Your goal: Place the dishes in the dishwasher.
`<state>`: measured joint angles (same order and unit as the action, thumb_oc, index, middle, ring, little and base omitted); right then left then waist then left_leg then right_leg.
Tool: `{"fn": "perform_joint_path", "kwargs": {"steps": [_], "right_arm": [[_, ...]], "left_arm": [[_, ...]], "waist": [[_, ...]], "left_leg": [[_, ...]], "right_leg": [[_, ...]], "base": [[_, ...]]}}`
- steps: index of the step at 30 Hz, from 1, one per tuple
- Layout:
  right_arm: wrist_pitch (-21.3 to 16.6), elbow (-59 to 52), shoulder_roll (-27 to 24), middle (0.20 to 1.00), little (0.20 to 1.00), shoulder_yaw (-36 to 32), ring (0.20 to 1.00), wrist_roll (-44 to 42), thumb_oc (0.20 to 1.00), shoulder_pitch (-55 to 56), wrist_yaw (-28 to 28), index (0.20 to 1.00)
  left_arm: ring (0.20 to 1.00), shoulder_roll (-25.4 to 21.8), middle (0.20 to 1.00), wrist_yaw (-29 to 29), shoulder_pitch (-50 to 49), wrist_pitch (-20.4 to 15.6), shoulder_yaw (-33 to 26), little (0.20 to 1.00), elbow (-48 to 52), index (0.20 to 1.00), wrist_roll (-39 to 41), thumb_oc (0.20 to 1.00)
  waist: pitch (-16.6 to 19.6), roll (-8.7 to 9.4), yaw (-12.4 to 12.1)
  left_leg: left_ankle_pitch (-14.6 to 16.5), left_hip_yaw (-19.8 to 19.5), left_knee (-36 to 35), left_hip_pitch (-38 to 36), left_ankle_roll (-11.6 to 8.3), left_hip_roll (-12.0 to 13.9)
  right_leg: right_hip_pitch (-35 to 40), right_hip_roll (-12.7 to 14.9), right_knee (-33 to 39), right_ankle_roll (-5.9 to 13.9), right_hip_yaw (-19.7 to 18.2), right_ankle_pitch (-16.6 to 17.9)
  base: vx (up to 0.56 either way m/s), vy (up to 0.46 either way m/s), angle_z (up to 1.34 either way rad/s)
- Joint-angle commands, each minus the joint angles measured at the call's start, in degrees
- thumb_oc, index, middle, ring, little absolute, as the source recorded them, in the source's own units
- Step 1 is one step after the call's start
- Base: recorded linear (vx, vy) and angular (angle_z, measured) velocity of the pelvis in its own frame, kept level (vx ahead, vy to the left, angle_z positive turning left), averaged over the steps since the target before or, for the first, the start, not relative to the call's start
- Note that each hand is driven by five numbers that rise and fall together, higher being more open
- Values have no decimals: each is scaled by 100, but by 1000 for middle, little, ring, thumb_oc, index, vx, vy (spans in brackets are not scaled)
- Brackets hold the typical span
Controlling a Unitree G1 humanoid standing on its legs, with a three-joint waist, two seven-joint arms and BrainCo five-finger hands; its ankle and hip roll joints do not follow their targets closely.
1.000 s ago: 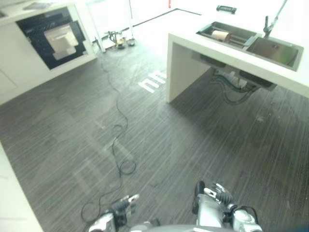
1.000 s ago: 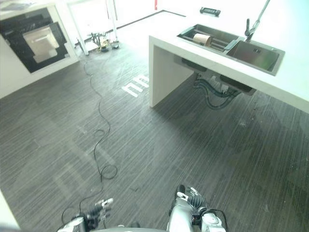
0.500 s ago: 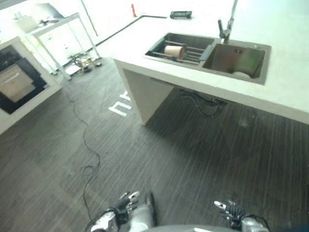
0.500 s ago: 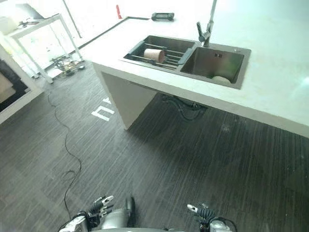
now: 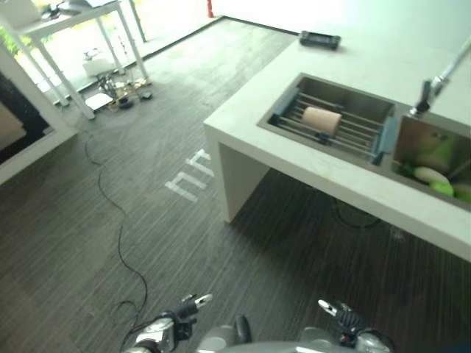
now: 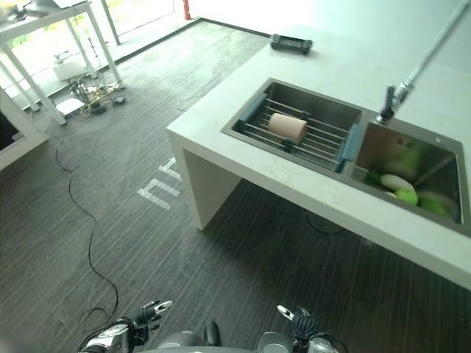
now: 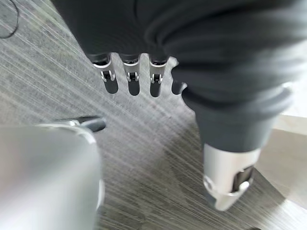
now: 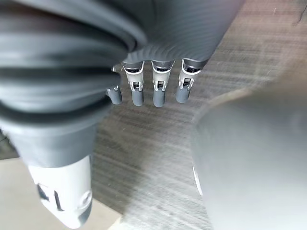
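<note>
Silver fingers (image 7: 129,79) of the left hand (image 5: 165,331) hang straight and slightly spread over the dark striped floor (image 5: 110,220), thumb (image 7: 225,179) standing apart; they hold nothing and touch nothing. The right hand (image 6: 302,327) is the same: its fingers (image 8: 156,88) straight in a row, thumb (image 8: 62,196) well apart, nothing between them, only floor past the tips. Both hands sit low at the near edge of the head views, well apart from the bench.

Out past the hands, the pale bench (image 6: 309,191) runs across the far right, its near corner standing over white marks (image 5: 190,176) on the floor. A double sink (image 6: 346,143) is set into the bench top. In the left basin a rack (image 6: 294,140) of thin bars spans from side to side, and a tan cup (image 6: 287,126) lies on its side on those bars. In the right basin lie vegetables or fruit (image 6: 401,187): pale and green pieces heaped at the near side, their exact kind hard to tell. A tap (image 6: 401,84) rises from the far rim between the basins. A dark flat device (image 6: 291,43) lies near the bench's far edge. Far left stands a white table (image 5: 73,44) with small items on the floor beneath it.
</note>
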<state>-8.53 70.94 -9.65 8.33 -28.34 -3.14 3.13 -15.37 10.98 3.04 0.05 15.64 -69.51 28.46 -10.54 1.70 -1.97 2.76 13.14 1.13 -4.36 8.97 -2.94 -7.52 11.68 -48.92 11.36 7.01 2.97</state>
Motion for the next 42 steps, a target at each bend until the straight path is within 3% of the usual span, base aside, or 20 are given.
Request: {"fn": "perform_joint_path", "kwargs": {"steps": [1,2,4,6,7,9,15,20,24,29,33,37,38,39,40,41,42], "right_arm": [[-232,-234,-433,1000,1000,32,1000,-82,1000,-80,-50,1000],[-196,-242,-450,1000,1000,73,1000,-164,1000,-106,-81,1000],[-161,-197,-465,1000,1000,7,1000,-129,1000,-110,-42,1000],[-145,-153,-465,1000,1000,-50,1000,-39,1000,-67,-49,1000],[-167,-46,-446,1000,1000,-121,1000,-197,1000,7,-118,1000],[-257,-122,-431,1000,1000,-57,1000,-272,1000,33,-143,1000],[-272,-55,-390,1000,1000,-118,1000,-361,1000,105,-130,1000],[-329,-30,-372,1000,1000,-171,1000,-446,1000,178,-49,1000],[-282,22,-410,1000,1000,-180,1000,-448,1000,213,-69,1000],[-291,-37,-517,1000,1000,-219,1000,-526,1000,140,38,1000],[-257,-97,-577,1000,1000,-179,1000,-306,1000,97,69,1000],[-332,-86,-643,1000,1000,-102,1000,-139,1000,92,20,1000],[-325,-80,-650,1000,1000,-123,1000,-121,1000,83,-15,1000],[-320,-21,-661,1000,1000,-121,1000,-55,1000,4,-57,1000],[-322,10,-671,1000,1000,-105,1000,-22,1000,-33,-61,1000],[-315,39,-715,1000,1000,-45,1000,0,1000,-101,-60,1000],[-305,39,-733,1000,1000,-45,1000,-5,1000,-128,-64,1000]], "left_arm": [[1000,116,1000,-11,56,-63,-247,1000,33,1000,-43,1000],[1000,93,1000,-8,71,-57,-294,1000,37,1000,-39,1000],[1000,60,1000,42,44,-148,-377,1000,-27,1000,-6,1000],[1000,50,1000,90,1,-201,-414,1000,-31,1000,46,1000],[1000,93,1000,204,-100,-206,-391,1000,2,1000,-149,1000],[1000,216,1000,225,-194,-275,-286,1000,25,1000,-245,1000],[1000,188,1000,160,-134,-201,-266,1000,43,1000,-279,1000],[1000,119,1000,91,-154,-98,-349,1000,-68,1000,-418,1000],[1000,126,1000,115,-151,-111,-374,1000,-71,1000,-279,1000],[1000,291,1000,5,-160,-152,-355,1000,-89,1000,-331,1000],[1000,389,1000,-48,-153,-170,-407,1000,-74,1000,-160,1000],[1000,441,1000,-148,-139,-208,-514,1000,-29,1000,88,1000],[1000,456,1000,-175,-124,-168,-529,1000,-5,1000,99,1000],[1000,490,1000,-179,-127,-157,-539,1000,14,1000,92,1000],[1000,504,1000,-170,-137,-174,-537,1000,8,1000,70,1000],[1000,517,1000,-183,-163,-228,-490,1000,0,1000,115,1000],[1000,526,1000,-201,-171,-247,-476,1000,-3,1000,143,1000]], "waist": [[-78,-230,225],[-146,-158,248],[-207,-121,308],[-153,-106,328],[-35,-132,261],[145,-71,262],[105,-48,332],[58,-64,395],[66,-104,497],[55,-127,445],[50,-168,432],[-91,-100,424],[-111,-102,409],[-106,-147,349],[-110,-167,310],[-129,-210,229],[-164,-206,190]], "left_leg": [[-158,-254,-613,-163,-624,247],[-61,-214,-613,-274,-699,259],[125,-100,-613,-489,-744,274],[165,-14,-613,-576,-781,282],[177,93,-613,-711,-862,333],[238,104,-613,-722,-894,255],[246,152,-613,-790,-843,252],[200,247,-601,-814,-809,308],[248,276,-435,-797,-811,312],[538,169,517,-394,-929,169],[351,35,1181,-79,-1067,172],[-19,-267,2805,718,-1179,317],[-70,-314,2720,793,-1170,370],[87,-494,1885,633,-1056,283],[62,-581,1536,567,-1058,286],[-208,-813,935,657,-1185,434],[-279,-885,737,677,-1225,482]], "right_leg": [[-107,-219,2005,-244,800,-37],[-240,4,2810,-211,993,212],[-383,291,3302,-89,1104,510],[-183,262,3703,-46,1152,473],[345,68,4266,-88,1370,273],[678,-134,4815,-178,1366,273],[573,-155,4702,-139,1296,313],[515,-208,4394,-194,1269,147],[764,-477,4463,-390,1059,-111],[993,-486,4596,-565,996,-244],[1062,-511,4632,-702,903,-339],[1126,-569,4606,-912,632,-460],[1151,-605,4611,-916,564,-467],[1133,-684,4627,-854,385,-456],[1149,-720,4654,-831,296,-457],[1207,-786,4742,-789,113,-477],[1264,-779,4785,-766,38,-480]], "base": [[264,-62,-50],[266,-154,-65],[120,-152,-48],[222,-240,64],[340,-317,44],[276,-211,-3],[44,-31,-49],[30,-53,5],[82,-115,-4],[76,-116,-13],[61,-68,-51],[85,-100,-56],[161,33,-17],[150,131,-28],[178,209,-51],[128,151,-88],[125,152,-96]]}}
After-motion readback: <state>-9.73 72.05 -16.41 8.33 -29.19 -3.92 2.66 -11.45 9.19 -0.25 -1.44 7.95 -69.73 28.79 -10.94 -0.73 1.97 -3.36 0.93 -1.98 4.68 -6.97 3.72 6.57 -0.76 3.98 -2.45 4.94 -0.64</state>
